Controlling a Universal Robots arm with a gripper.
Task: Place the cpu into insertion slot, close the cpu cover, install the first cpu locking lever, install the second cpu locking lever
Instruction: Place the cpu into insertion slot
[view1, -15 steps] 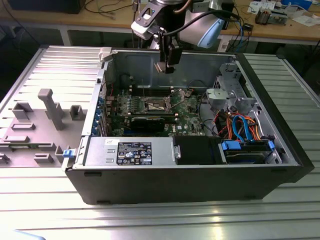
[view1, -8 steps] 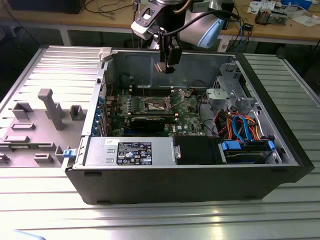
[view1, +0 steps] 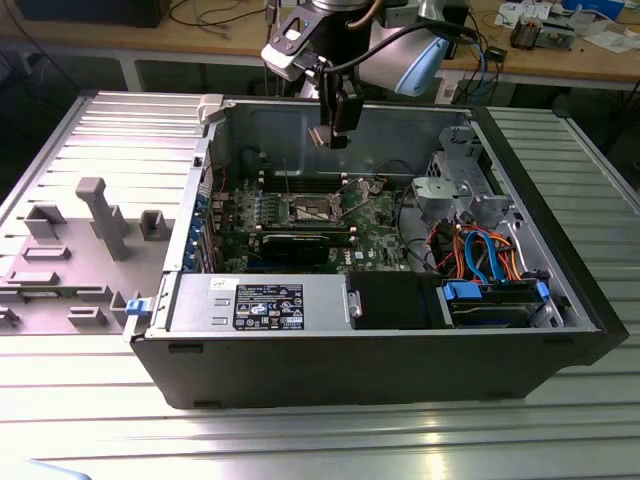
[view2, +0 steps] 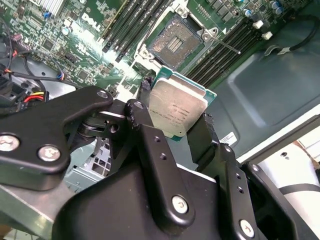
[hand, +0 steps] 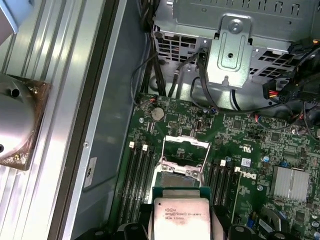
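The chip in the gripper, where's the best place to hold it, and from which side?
Pinch the chip by two opposite edges, coming in from the edge away from the socket, as the gripper does. It's flat and thin, so only edges give grip.

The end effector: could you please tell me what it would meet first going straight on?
Probably the open socket; the end effector, shut on the chip, points at it with nothing between, though depth is unclear.

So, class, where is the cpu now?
In the second wrist view, the cpu sits clamped in the claw, above the motherboard, apart from the insertion slot.
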